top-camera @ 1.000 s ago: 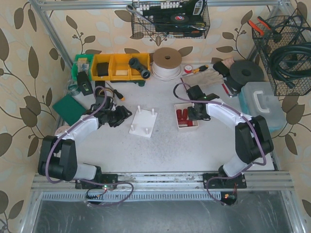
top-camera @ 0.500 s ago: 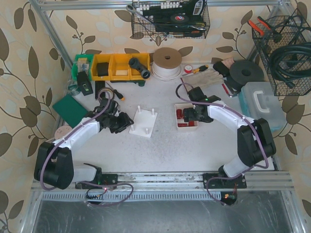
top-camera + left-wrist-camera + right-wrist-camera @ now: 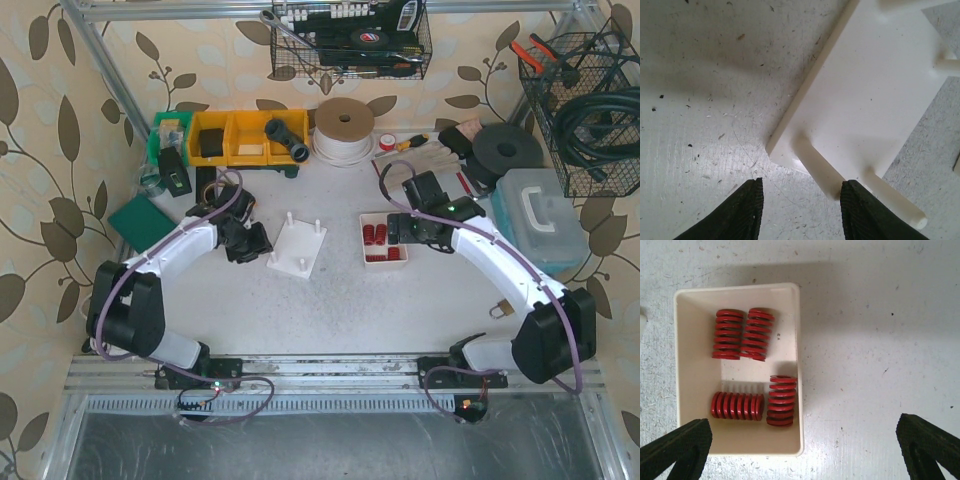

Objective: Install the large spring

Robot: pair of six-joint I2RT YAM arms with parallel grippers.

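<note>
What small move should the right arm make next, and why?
Probably shift the right end effector over the tray and lower it onto one of the four red springs: its fingers are wide open, holding nothing, and no spring sits on the white peg plate.

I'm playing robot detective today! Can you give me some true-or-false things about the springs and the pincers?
1. Four red springs lie in the tray. True.
2. The right pincer is holding a spring. False: it is wide open and holds nothing.
3. A spring sits on one of the pegs of the white plate. False: all the pegs are bare.
4. The left pincer is at a corner of the white plate. True.
</note>
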